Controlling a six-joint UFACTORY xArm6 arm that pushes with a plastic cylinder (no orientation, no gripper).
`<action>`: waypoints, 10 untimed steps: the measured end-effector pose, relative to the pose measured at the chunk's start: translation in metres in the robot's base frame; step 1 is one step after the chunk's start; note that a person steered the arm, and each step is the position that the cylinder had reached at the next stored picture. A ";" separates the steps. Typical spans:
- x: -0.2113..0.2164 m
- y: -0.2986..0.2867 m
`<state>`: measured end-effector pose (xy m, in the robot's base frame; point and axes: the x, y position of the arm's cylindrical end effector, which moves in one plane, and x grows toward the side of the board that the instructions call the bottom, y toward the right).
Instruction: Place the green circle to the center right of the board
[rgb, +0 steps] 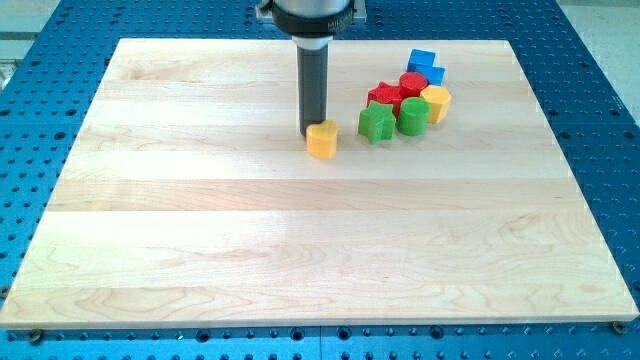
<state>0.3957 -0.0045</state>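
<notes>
The green circle (411, 116) is a short green cylinder in a cluster of blocks at the view's upper right. It touches a green star (376, 123) on its left and a yellow block (436, 103) on its right. My tip (311, 133) is on the board well to the left of the cluster, right against the upper left side of a lone yellow block (322, 140). The dark rod rises straight up from the tip to the view's top.
Behind the green blocks are a red star (385, 97), a red cylinder (414, 83) and two blue blocks (425, 65). The wooden board (300, 240) lies on a blue perforated table (40, 60).
</notes>
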 end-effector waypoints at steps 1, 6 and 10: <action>0.022 0.015; -0.009 0.097; -0.055 0.165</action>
<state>0.3410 0.1609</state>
